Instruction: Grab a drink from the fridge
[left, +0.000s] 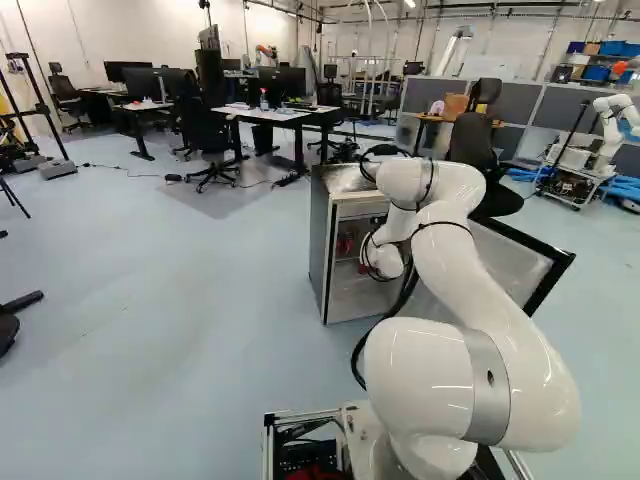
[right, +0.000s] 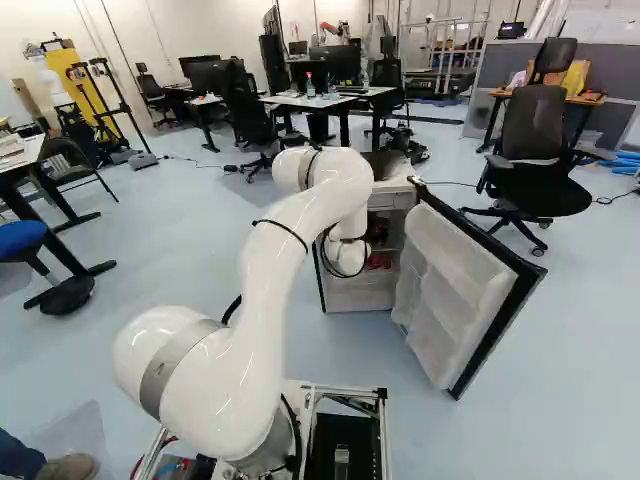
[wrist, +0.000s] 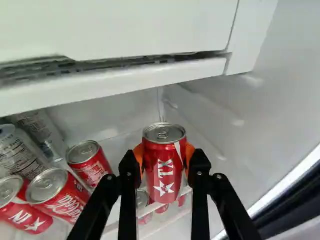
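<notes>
In the left base view the small fridge (left: 321, 250) stands with its door open; the arm's wrist reaches its front, and I cannot make out the gripper in either base view. The wrist view shows the gripper (wrist: 164, 162) shut on a red can (wrist: 164, 175), its orange pads on both sides. The can is upright, its silver top facing the camera. Several other red cans lie or stand beside the gripper, one nearest it (wrist: 91, 164). Another can is partly hidden behind the held one.
Clear bottles (wrist: 22, 152) lie beyond the cans. A white compartment (wrist: 125, 30) and its ledge hang above the held can. The fridge door (right: 455, 285) stands wide at the arm's right. Beyond it is an office chair (right: 535, 150); another robot (left: 610, 135) stands farther off.
</notes>
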